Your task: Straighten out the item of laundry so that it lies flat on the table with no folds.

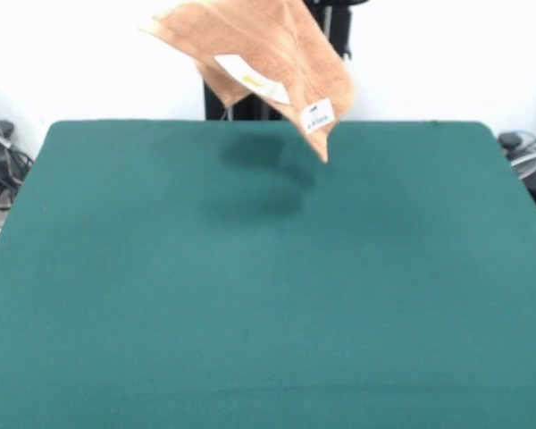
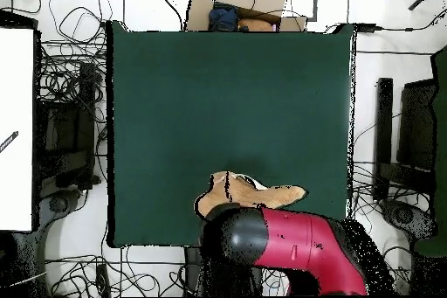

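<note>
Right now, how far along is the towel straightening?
Done: the towel is lifted off the table; in the front view it hangs in the air above its own shadow, folded over itself, white tags showing. In hand: the arm holds it up over the table's robot-side edge, though the end effector itself is hidden. Left: lowering the towel and spreading it flat with no folds; nothing is laid out yet.

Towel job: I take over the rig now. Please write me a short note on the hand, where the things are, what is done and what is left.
Hand: hidden in both views, above the frame in front and under the red arm from overhead; open or shut cannot be seen.
Towel: lifted off the table, hanging crumpled, lowest corner pointing down, two white tags showing. It hangs over the table's robot-side edge; its shadow lies below it.
Done: towel picked up.
Left: lay it down and spread it flat, no folds.
</note>
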Motion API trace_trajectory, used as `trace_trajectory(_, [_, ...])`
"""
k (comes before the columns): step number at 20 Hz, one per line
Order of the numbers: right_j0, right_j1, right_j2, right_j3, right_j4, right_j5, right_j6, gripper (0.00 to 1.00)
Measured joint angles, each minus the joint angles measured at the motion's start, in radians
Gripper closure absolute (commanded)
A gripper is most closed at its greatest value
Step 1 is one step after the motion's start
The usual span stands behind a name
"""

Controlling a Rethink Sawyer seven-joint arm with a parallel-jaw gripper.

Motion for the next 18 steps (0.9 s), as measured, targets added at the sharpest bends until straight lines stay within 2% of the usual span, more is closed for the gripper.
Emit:
trace_trajectory(11, [0.069, 0.118, 0.021, 0.019, -0.031, -0.137, 0.000, 1.00])
trace_trajectory(18, [0.105, 0.186, 0.038, 0.016, -0.031, -0.164, 0.000, 1.00])
